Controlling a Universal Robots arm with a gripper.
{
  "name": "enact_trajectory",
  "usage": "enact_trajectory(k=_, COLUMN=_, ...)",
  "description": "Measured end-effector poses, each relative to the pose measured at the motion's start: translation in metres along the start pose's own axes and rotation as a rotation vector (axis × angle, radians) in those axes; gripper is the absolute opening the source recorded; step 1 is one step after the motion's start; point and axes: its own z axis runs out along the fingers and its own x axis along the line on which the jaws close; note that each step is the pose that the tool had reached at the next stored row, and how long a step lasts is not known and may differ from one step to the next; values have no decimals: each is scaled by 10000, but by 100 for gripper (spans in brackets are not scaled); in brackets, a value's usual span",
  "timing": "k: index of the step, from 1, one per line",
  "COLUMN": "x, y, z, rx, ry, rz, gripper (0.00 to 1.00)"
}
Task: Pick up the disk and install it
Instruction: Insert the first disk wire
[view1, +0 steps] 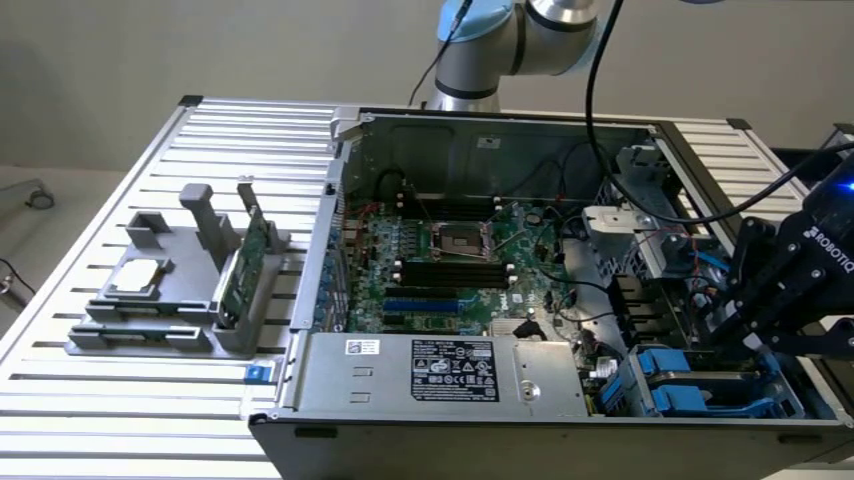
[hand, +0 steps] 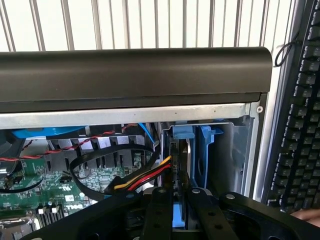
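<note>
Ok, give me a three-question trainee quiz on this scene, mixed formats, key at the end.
1. True or false: the gripper is over the open computer case, at the drive bay end on the exterior view's right.
2. Multiple choice: what stands upright in the grey holder on the table? A) a keyboard B) a green circuit card C) a fan
3. Fill in: in the wrist view, the gripper's fingers close on the ____ carrier of the disk.

Key: 1 true; 2 B; 3 blue
</note>
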Motion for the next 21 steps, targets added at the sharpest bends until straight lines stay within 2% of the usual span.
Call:
enact_trajectory(k=9, x=0, y=16, z=1, rx=143, ry=-8, rz=-13, gripper=17)
enact_trajectory(k=21, x=-1, y=39, z=16, rx=262, ry=-8, rz=-25, gripper=17)
